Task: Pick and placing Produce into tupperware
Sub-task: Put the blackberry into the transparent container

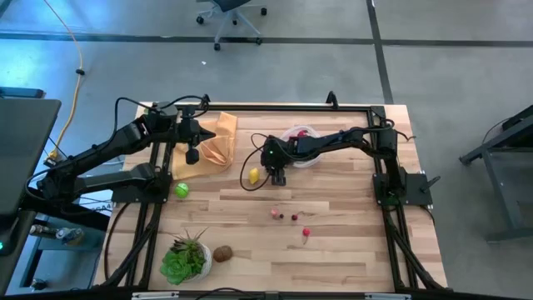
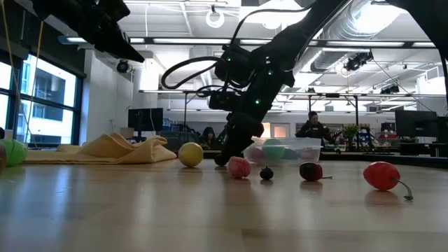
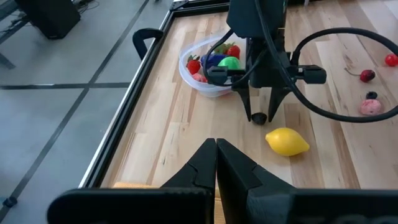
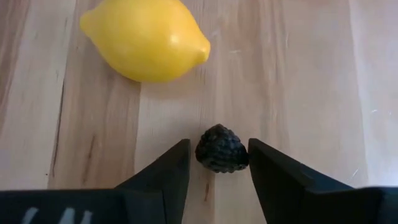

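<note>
My right end effector [image 4: 219, 171] straddles a bumpy dark berry [image 4: 221, 149] on the planked wooden tabletop [image 1: 333, 258], fingers open beside the smooth yellow lemon [image 4: 144, 38]. The clear rounded tupperware [image 3: 198, 78] sits just behind it. My left end effector [image 3: 216, 163] hovers closed over the cloth [image 1: 212, 142].

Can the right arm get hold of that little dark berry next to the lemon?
Probably yes. The right gripper is already down at the table with its open jaws on either side of the blackberry; the lemon lies clear of them.

We see two dark arms [image 1: 100, 158] strung with looping black cables. Green lights glow on the right arm [image 1: 333, 140]. Its fingers [image 4: 161, 171] are matte black wedges.
</note>
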{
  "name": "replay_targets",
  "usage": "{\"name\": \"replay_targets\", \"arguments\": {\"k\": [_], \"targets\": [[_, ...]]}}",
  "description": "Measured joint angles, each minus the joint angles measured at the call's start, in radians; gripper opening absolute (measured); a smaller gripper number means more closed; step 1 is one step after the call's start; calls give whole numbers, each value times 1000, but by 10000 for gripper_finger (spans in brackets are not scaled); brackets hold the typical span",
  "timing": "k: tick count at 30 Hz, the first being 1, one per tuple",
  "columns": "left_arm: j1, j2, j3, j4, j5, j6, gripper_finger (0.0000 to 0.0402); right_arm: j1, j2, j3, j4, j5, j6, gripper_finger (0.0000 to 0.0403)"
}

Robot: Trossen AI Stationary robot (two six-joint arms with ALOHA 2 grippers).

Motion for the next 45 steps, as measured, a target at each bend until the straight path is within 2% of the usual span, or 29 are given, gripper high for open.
{"name": "replay_targets", "arguments": {"k": [11,20,28,36,41,45], "targets": [[0,0,0,0,0,0,3,0,0,0,1,0,0,118],[0,0,0,0,0,0,3,0,-6,-1,1,1,8,115],[0,0,0,0,0,0,3,9,-74,-1,-13,25,11,114],[0,0,0,0,0,0,3,7,-225,-1,-131,153,89,114],[0,0,0,0,0,0,3,-24,-324,-1,-245,243,181,114],[0,0,0,0,0,0,3,-73,-378,-1,-349,271,281,114]]}}
